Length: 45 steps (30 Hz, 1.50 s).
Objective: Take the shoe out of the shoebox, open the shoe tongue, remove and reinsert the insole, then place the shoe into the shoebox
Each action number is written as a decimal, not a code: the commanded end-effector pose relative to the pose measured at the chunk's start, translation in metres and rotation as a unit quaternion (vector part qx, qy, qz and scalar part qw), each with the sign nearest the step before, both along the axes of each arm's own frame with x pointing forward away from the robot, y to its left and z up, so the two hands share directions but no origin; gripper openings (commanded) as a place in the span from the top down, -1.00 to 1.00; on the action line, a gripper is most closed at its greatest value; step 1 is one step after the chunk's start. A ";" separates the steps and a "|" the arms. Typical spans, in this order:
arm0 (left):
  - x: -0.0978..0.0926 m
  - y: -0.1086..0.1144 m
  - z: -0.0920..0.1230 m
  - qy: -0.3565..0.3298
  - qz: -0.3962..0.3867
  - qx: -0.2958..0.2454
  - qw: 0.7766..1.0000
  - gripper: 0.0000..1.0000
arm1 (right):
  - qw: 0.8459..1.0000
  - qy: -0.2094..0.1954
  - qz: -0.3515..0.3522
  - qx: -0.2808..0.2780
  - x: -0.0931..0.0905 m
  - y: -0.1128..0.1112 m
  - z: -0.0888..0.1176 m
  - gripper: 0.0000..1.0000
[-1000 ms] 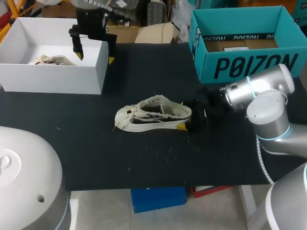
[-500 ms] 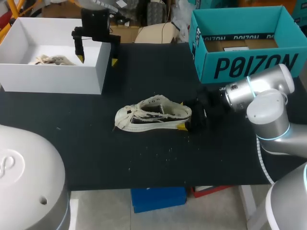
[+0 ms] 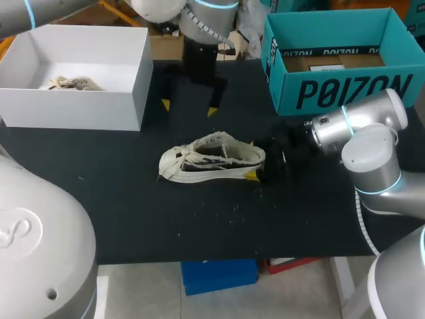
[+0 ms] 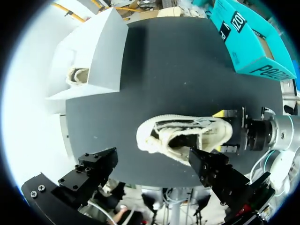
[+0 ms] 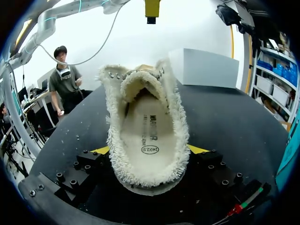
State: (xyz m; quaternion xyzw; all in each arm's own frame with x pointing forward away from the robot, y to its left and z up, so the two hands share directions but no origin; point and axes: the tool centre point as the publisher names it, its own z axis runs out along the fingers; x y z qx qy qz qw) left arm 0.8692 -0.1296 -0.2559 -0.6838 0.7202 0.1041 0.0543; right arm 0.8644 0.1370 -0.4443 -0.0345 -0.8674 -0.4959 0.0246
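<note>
Right gripper: closed on the shoe. One yellow-tipped finger sits on each side of the heel, and both are in contact with it. The right wrist view confirms this, with the heel seated between the two tips.

Shoe: a cream low-top with frayed edges, standing on its sole on the black table, near the middle. The toe points toward my left side and the heel toward my right arm. The laces lie bunched over the toe end. The insole lies flat inside the shoe, and the collar stands open around it.

Left gripper: fingers spread wide, nothing between them. It hangs above the table behind the shoe, between the white shoebox and the teal box, and touches neither. In the left wrist view the shoe lies ahead of these fingers, apart from them.

White shoebox: at the table's far left corner, open on top. A second shoe lies inside it by the front wall.

Teal box: at the far right, open on top, well apart from the shoe.
</note>
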 end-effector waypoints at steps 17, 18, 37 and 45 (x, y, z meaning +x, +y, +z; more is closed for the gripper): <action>-0.012 -0.036 -0.019 -0.015 -0.044 0.023 0.999 -1.00 | 1.000 0.000 0.000 0.000 0.001 0.000 -0.001 1.00; -0.012 -0.036 -0.018 -0.022 -0.044 0.027 0.998 -1.00 | 1.000 0.000 0.000 0.000 0.001 0.000 -0.001 1.00; -0.038 -0.069 -0.074 -0.036 -0.045 0.069 0.996 -1.00 | 1.000 0.000 0.000 0.000 0.001 0.000 -0.001 1.00; -0.033 -0.071 -0.093 -0.043 -0.035 0.104 0.993 -1.00 | 1.000 0.000 0.000 0.000 0.001 0.000 -0.001 1.00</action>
